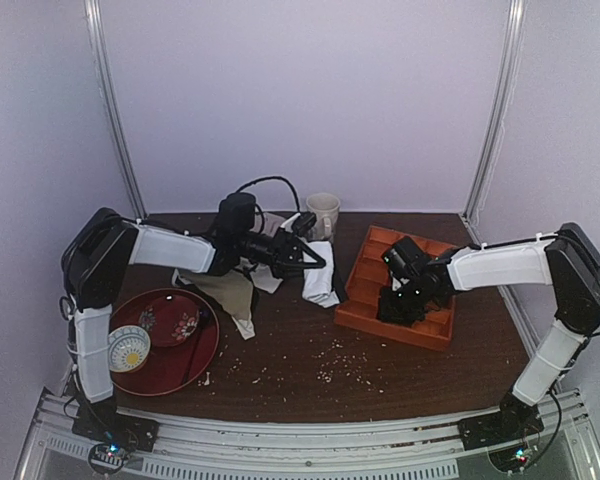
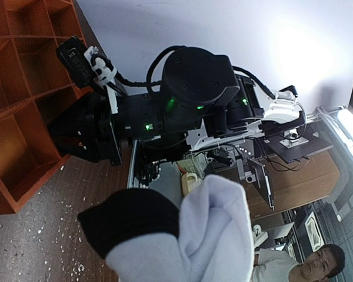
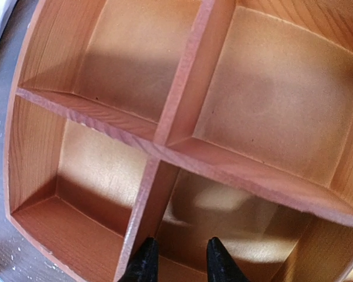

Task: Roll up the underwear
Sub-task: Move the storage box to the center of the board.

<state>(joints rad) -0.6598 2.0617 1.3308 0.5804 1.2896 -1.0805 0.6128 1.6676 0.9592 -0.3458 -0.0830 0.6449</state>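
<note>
The underwear (image 1: 320, 282), white with a black hem, hangs bunched from my left gripper (image 1: 316, 260) just above the table, left of the orange tray. My left gripper is shut on it. In the left wrist view the underwear (image 2: 217, 235) fills the bottom and hides the fingers; its black hem (image 2: 129, 220) lies to the left. My right gripper (image 1: 400, 303) hovers over the orange wooden tray (image 1: 360, 315). In the right wrist view its two black fingertips (image 3: 144, 262) stand apart over a divider of the tray (image 3: 165, 135), so the right gripper (image 3: 181, 263) is open with nothing between them.
An olive-beige garment (image 1: 230, 290) lies under the left arm. A white mug (image 1: 323, 212) stands at the back. A red plate (image 1: 195, 362) at front left carries a small patterned bowl (image 1: 175, 320) and a white round object (image 1: 128, 350). Crumbs (image 1: 340, 362) dot the table.
</note>
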